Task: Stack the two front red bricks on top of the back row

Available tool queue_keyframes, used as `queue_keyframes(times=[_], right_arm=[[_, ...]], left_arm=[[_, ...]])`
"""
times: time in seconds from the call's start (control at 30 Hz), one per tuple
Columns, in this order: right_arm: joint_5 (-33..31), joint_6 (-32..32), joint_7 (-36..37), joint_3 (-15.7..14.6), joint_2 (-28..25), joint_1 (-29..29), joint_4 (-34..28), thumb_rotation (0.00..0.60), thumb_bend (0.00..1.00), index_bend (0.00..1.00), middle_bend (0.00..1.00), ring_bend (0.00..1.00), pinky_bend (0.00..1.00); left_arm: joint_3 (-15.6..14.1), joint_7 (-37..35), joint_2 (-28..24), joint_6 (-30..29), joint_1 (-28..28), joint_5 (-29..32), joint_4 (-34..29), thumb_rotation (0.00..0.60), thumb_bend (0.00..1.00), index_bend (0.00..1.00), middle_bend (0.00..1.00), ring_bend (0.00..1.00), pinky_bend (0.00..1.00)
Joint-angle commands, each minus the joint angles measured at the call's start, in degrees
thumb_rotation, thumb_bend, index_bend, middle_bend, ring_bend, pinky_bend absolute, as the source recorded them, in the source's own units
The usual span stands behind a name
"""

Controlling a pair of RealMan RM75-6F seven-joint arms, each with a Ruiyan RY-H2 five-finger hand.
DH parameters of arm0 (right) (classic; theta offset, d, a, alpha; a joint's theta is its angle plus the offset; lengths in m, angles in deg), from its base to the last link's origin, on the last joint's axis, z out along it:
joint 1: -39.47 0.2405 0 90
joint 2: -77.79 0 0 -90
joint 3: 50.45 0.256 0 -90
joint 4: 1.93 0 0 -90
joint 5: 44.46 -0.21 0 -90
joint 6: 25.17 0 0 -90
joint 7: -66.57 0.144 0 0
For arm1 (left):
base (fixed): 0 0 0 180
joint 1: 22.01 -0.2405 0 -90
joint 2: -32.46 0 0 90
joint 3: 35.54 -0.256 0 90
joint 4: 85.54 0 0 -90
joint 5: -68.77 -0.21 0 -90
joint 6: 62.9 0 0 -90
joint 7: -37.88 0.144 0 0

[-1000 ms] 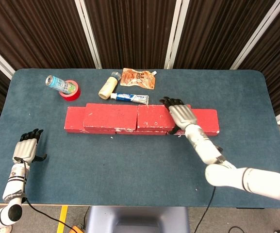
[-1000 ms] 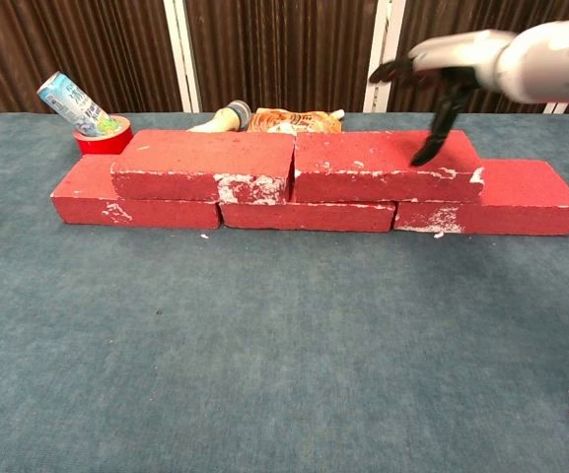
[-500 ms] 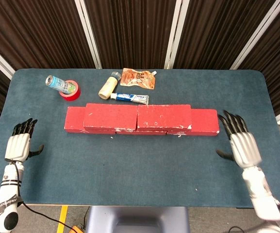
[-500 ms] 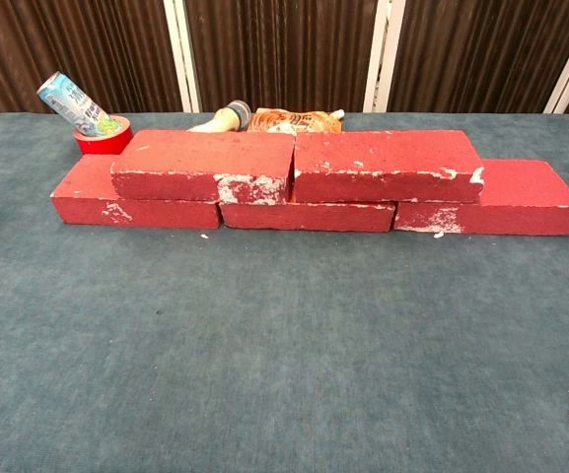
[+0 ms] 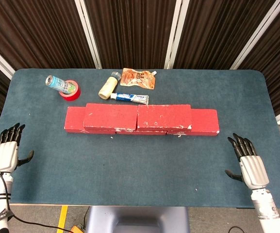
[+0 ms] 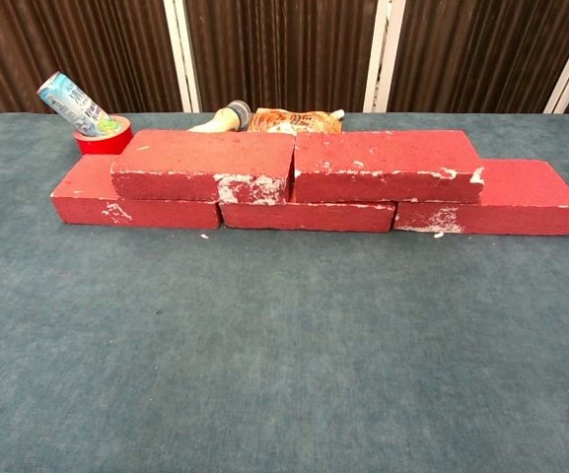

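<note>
Two upper red bricks [image 6: 294, 166]: end to end atop back row of bricks [image 6: 484, 202], mid worktop [image 5: 140, 160]. Left hand [image 5: 6, 151]: released, fingers spread, near left edge. Right hand [image 5: 249, 164]: released, fingers spread, near right edge. Can [image 5: 57, 83] on tape roll [image 5: 71, 90], behind row

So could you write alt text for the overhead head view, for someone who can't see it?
Two red bricks sit side by side on top of a row of red bricks on a blue table. The robot's left hand and right hand hover open at the near corners, holding nothing. A can, red tape, a bottle, a pouch and a tube lie behind the bricks.
</note>
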Motion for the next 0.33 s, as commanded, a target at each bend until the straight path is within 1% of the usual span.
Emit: queue_keyframes(times=[0.03,0.33], right_arm=[[0.4,0.6,0.2,0.7,0.1,-0.7,0.1,0.6,0.0,0.01,0.09,0.0,0.0],[0.0,1.9,-0.7,2.2,-1.4,-2.7,-1.9,0.6,0.0,0.01,0.09,0.0,0.0]], left_arm=[[0.2,-0.1,0.1,-0.2,-0.2,-0.5,-0.8,0.6,0.31,0.0,0.0,0.0,0.05],[-0.1,3.4,1.5,-0.5,-0.5,-1.1,-1.5,0.6,0.31,0.0,0.0,0.0,0.05]])
